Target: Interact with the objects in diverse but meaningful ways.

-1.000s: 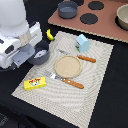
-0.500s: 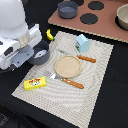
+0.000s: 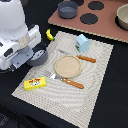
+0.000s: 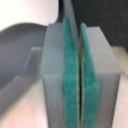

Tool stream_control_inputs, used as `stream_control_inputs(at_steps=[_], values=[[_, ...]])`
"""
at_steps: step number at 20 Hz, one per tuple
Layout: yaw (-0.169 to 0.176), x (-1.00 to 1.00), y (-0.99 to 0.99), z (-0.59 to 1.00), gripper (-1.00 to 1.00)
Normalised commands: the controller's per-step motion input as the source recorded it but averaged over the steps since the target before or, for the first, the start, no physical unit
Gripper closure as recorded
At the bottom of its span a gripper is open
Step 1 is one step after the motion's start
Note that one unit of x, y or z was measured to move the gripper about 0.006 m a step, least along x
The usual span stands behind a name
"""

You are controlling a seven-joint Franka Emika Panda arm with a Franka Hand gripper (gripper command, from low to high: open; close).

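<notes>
Pincer [image 4: 81,87] pads pressed together, gripping grey-blue pot's rim; judgement: keep pads closed on pot rim, then lift.

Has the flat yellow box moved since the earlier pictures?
No. The flat yellow box lies at the same corner of the striped placemat, equally far from the wooden plate, as before.

The striped beige placemat [image 3: 95,85] is left bare toward the exterior view's right, whereas its middle is taken up by a round wooden plate [image 3: 67,66] flanked by a wooden-handled fork [image 3: 67,81] and knife [image 3: 80,56], with a pale blue carton [image 3: 82,42] behind.
</notes>
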Motion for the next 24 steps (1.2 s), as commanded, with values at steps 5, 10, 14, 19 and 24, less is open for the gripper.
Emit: stream_control_inputs(at_steps=[5, 10, 14, 19, 24], values=[[0.000, -0.18, 0.04, 0.12, 1.00], [0.000, -0.19, 0.29, 1.00, 1.00], [0.000, 0.00, 0.42, 1.00, 1.00], [0.000, 0.21, 0.46, 1.00, 1.00], [0.001, 0.30, 0.64, 0.94, 1.00]])
